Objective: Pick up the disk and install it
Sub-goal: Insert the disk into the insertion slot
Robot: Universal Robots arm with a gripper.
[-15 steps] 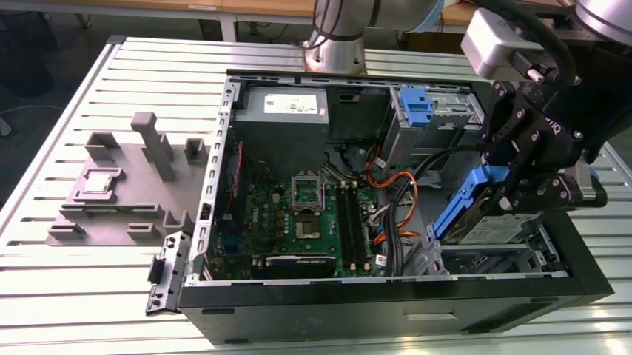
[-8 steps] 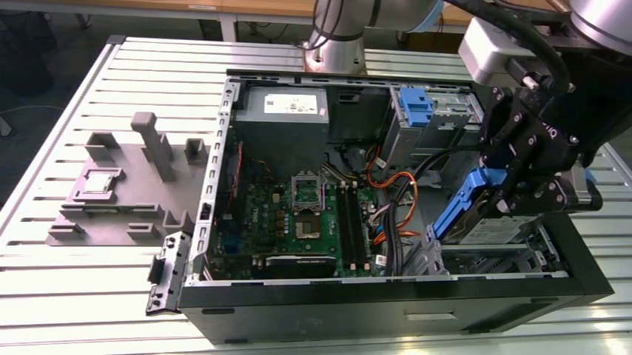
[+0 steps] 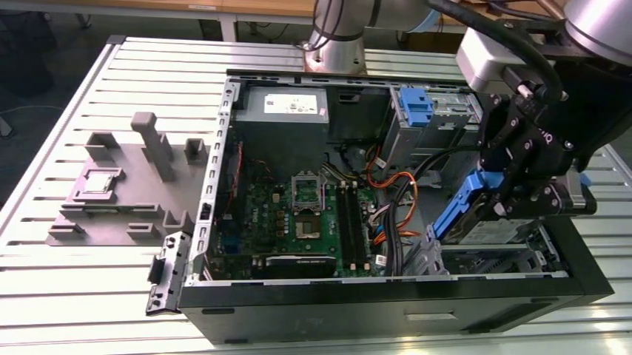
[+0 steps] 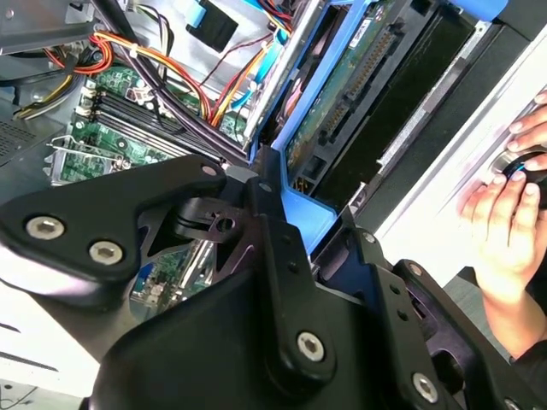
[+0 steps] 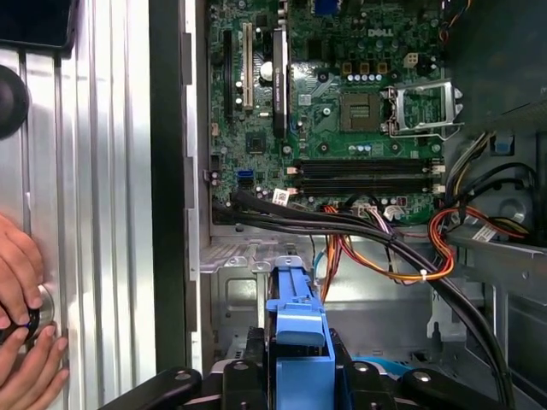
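The end effector (image 3: 511, 194) is clamped on the blue-railed disk (image 3: 472, 220), held tilted above the bay (image 3: 493, 260) inside the open computer case (image 3: 395, 299); entering crooked, it could jam on the bay rim or snag nearby cables (image 3: 397, 213).

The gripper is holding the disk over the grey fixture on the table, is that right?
Not quite. The gripper holds the disk over the open case, at its end on the exterior view's right; the grey fixture sits apart. The exterior view shows this.
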